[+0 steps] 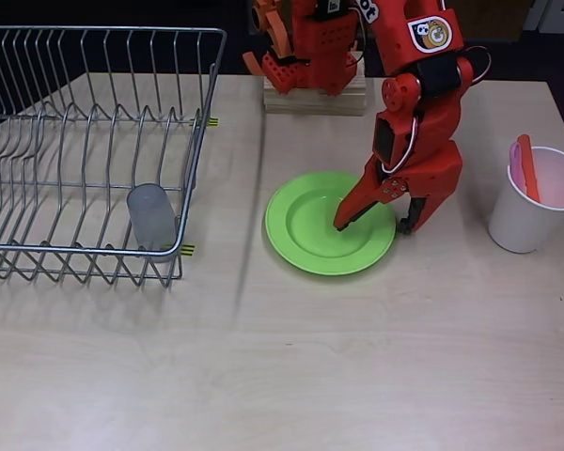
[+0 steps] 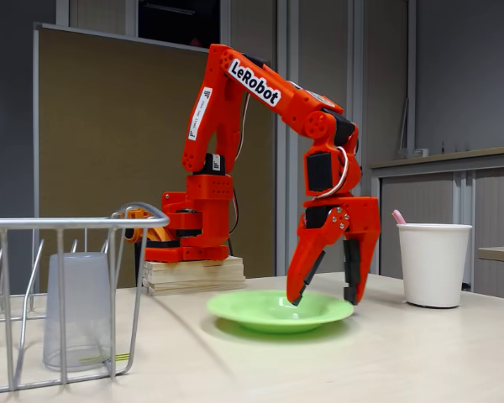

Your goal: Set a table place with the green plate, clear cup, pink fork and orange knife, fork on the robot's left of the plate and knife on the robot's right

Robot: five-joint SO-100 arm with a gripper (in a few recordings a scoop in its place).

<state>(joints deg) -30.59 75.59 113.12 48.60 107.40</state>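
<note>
The green plate (image 1: 310, 230) (image 2: 269, 309) lies flat on the table in front of the arm's base. My gripper (image 1: 374, 226) (image 2: 322, 300) is open and points down over the plate's right rim in the overhead view, one fingertip inside the plate and the other outside it. The clear cup (image 1: 152, 216) (image 2: 77, 306) stands upside down in the near right corner of the wire dish rack (image 1: 207, 113) (image 2: 67, 223). The pink fork (image 1: 516, 164) (image 2: 397, 217) and the orange knife (image 1: 527, 169) stand side by side in a white paper cup (image 1: 531, 211) (image 2: 433, 264) right of the plate.
The dish rack takes up the left side of the table in the overhead view. The arm's base sits on a wooden block (image 1: 310, 99) (image 2: 193, 275) at the far edge. Bare tabletop lies in front of the plate and between it and the white cup.
</note>
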